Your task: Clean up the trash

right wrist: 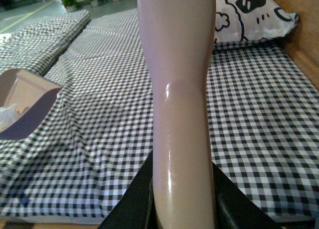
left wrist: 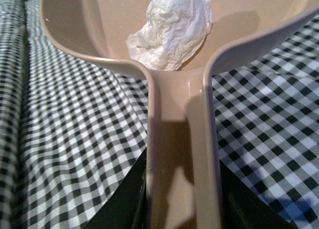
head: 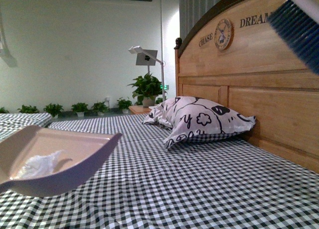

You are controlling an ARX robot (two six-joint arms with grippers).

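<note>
In the front view, the trash (head: 41, 165), a small crumpled white wad, is seen lying inside the pale pink dustpan (head: 84, 167), which is held at the near left above the checked bedsheet (head: 199, 189); a dark blue brush head (head: 299, 27) is raised at the upper right, well apart from the pan, and a patterned pillow (head: 199, 120) rests against the wooden headboard (head: 259, 89) further back. In the left wrist view, the wad (left wrist: 172, 32) is shown resting in the pan's bowl just beyond the handle (left wrist: 182, 154), and the left gripper (left wrist: 182, 209) is closed around that handle. In the right wrist view, the right gripper (right wrist: 182, 209) is clamped on the pale brush handle (right wrist: 182, 114), and the pan (right wrist: 25, 107) is visible at the far left. The sweeping is judged to be done, since no other litter is seen on the sheet; what appears left is for the pan to be carried off and emptied, and no bin is shown.
</note>
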